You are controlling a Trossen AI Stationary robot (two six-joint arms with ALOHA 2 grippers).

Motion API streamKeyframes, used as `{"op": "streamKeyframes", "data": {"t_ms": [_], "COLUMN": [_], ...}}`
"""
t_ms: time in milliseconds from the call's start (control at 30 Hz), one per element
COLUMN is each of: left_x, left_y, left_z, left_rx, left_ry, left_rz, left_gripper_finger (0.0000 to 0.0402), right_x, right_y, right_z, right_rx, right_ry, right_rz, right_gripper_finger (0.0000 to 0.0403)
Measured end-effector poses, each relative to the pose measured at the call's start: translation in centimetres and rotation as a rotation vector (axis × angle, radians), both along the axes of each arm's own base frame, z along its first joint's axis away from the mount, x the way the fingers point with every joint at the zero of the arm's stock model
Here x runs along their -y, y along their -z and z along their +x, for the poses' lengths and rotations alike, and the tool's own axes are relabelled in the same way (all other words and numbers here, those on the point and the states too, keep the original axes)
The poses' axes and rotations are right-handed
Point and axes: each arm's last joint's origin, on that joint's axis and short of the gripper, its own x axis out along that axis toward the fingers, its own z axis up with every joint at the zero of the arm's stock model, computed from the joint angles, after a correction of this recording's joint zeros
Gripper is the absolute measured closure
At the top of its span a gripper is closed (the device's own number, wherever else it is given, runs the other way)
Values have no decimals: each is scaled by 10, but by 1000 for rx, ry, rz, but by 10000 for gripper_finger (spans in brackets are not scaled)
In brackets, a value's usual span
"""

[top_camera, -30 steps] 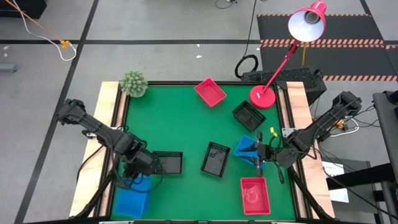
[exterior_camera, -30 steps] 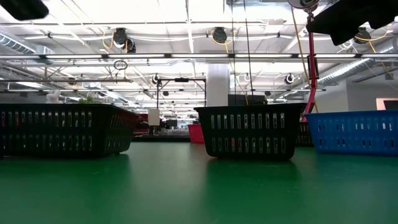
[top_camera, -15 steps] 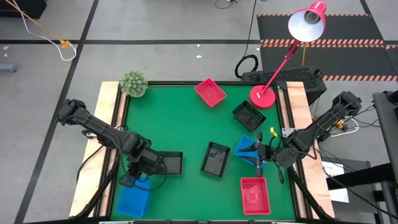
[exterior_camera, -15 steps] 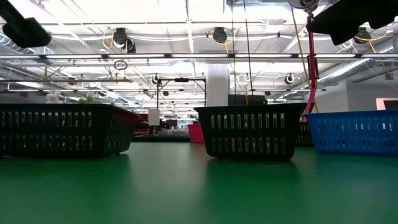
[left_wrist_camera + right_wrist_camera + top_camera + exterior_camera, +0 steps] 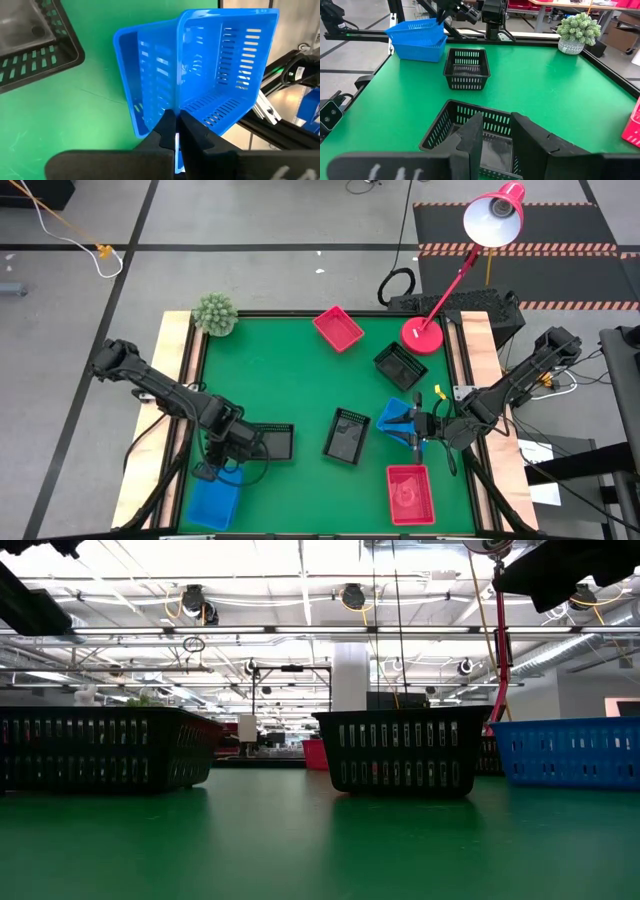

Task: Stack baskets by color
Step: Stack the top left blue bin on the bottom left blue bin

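The green felt-covered surface carries shallow perforated plastic baskets spread apart. At its near-left corner sits a blue stack. In the left wrist view its upper blue basket sits tilted and skewed across the lower blue basket, not yet nested.

The left claw is pinched shut on the rim of that upper basket, directly over the stack. Squaring the basket's long axis with the one beneath is, I judge, what the next move turns on.

One black basket lies just beside the left claw, and a second black basket sits mid-surface. The right arm is nearer to that second one.

The right claw hangs at the right side with its jaws narrowly apart, above a third blue basket. It does not grip that basket.
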Motion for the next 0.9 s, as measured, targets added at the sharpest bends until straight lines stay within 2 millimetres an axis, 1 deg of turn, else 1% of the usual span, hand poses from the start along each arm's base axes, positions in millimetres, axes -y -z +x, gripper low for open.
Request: {"op": "streamKeyframes", "data": {"t_ms": [133, 267, 433, 567, 633, 733, 900], "left_x": [-1, -2, 0, 3, 5, 7, 11], "left_y": [0, 1, 1, 2, 2, 2, 1], "left_z": [0, 1, 0, -3, -4, -5, -7], "left_rx": [-9, -15, -10, -21, -34, -52, -73], "left_ry": [-35, -85, -77, -75, -90, -111, -142], "left_rz": [32, 85, 96, 111, 116, 123, 130], "left_gripper_finger": [385, 354, 313, 300, 301, 317, 374], "right_x": [0, 0, 0, 0, 0, 0, 0], "right_y": [0, 0, 0, 0, 0, 0, 0], "right_z": [0, 0, 0, 0, 0, 0, 0], "right_rx": [0, 0, 0, 0, 0, 0, 0], "right_ry": [0, 0, 0, 0, 0, 0, 0], "right_rz": [0, 0, 0, 0, 0, 0, 0], "right_gripper_finger": [307, 307, 307, 307, 307, 307, 307]}}
